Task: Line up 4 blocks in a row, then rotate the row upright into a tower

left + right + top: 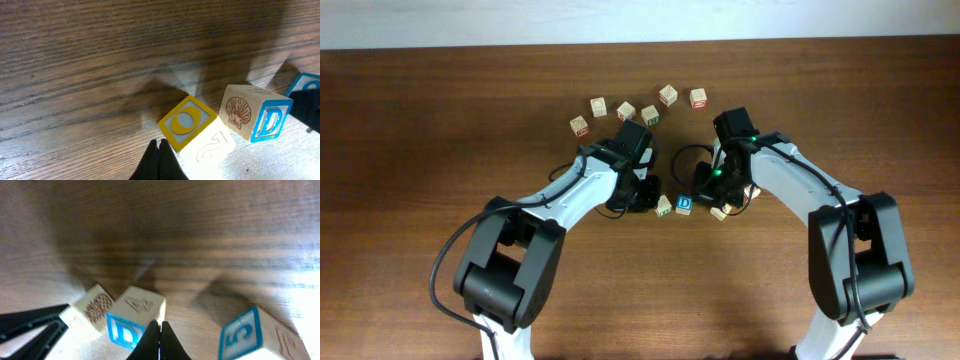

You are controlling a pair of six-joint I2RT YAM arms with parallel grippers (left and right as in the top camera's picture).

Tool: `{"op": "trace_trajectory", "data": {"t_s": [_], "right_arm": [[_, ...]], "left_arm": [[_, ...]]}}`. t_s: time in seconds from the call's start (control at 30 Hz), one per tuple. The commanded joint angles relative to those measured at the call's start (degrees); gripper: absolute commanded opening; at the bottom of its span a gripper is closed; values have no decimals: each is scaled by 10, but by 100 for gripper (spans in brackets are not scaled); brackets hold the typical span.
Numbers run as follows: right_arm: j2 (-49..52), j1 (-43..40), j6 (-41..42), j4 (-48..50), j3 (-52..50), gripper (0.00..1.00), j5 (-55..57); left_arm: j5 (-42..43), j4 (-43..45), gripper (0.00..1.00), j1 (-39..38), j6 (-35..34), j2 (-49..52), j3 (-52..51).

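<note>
Wooden cubes, count: six spare cubes (626,111) in an arc at 12 o'clock. Of the 4 blocks (684,204), three show, in a row near the centre of the desk (420,150): yellow O block (187,122) at 9 o'clock, D block (255,112) in the middle, 5 block (250,335) at 3 o'clock. Fourth: cannot tell. Both arms reach in from 6 o'clock, elbows out, wrists angled inward and down. Left fingers (151,162) pressed together, holding nothing, tips just beside the yellow O block. Right fingers (151,345) likewise closed and empty, just beside the D block.
</note>
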Motion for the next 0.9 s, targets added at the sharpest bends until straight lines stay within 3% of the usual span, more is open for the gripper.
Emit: {"op": "trace_trajectory", "data": {"t_s": [0.0,0.17,0.27,0.33,0.43,0.57,0.63,0.7,0.87], "right_arm": [[6,20,4,21,-5,4,-2],[6,33,-10,42,-5,4,-11],[6,43,-32,58,-5,4,-34],[4,36,-33,44,3,18,-51],[-3,0,-82,-53,74,30,-57],[-2,-51,-169,-201,115,31,-56],[-2,-59,-176,-236,109,31,23],[-2,-63,-177,-244,84,31,77],[-2,-58,-298,-161,32,31,119]], "left_arm": [[-10,4,0,-8,-5,-13,11],[-9,5,0,-8,0,-13,11],[17,2,0,-10,40,-13,11],[32,-8,0,-6,67,-13,12],[34,-12,0,-3,71,-13,12],[34,-11,0,-3,71,-13,12],[32,-10,0,-3,71,-13,12],[32,-10,0,-3,71,-13,12],[32,-8,0,-3,71,-13,12]]}}
